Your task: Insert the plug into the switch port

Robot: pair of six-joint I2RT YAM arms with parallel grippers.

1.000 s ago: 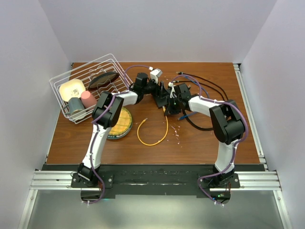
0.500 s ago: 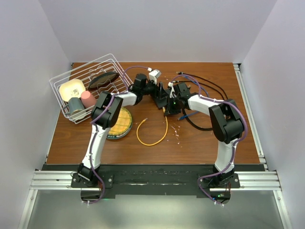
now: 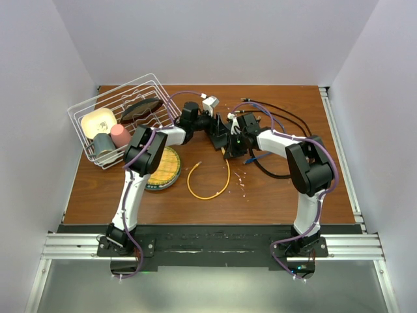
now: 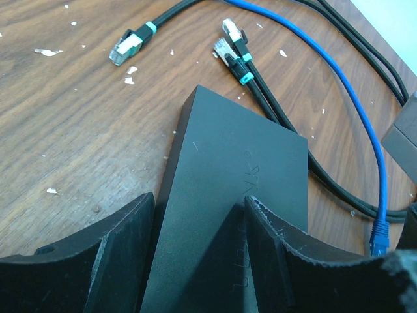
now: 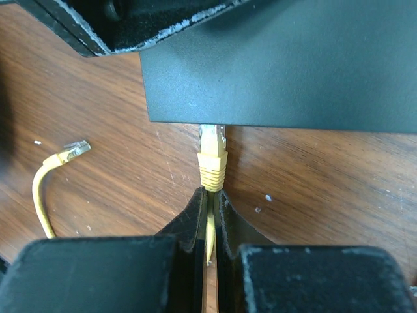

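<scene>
Since a second ago, the left gripper (image 4: 199,208) has drifted slightly left in the top view, and it grasps the black box (image 4: 241,169). Right gripper (image 5: 210,202) is clenched on the yellow cable (image 5: 210,238) just behind the plug (image 5: 212,153), whose tip meets the switch port (image 5: 212,126) at the box's lower edge. Black cables (image 4: 267,94) and a blue cable (image 4: 340,73) lie beyond the box, at upper right of the left wrist view.

This is looking like a robotics lab cell: white panels (image 3: 215,39) are boxing in a wooden worktop (image 3: 287,195). Robot arms (image 3: 133,189) are sitting bolted to an aluminium rail (image 3: 208,246) at the near edge, with network cables (image 4: 242,65) lying loose beyond.
</scene>
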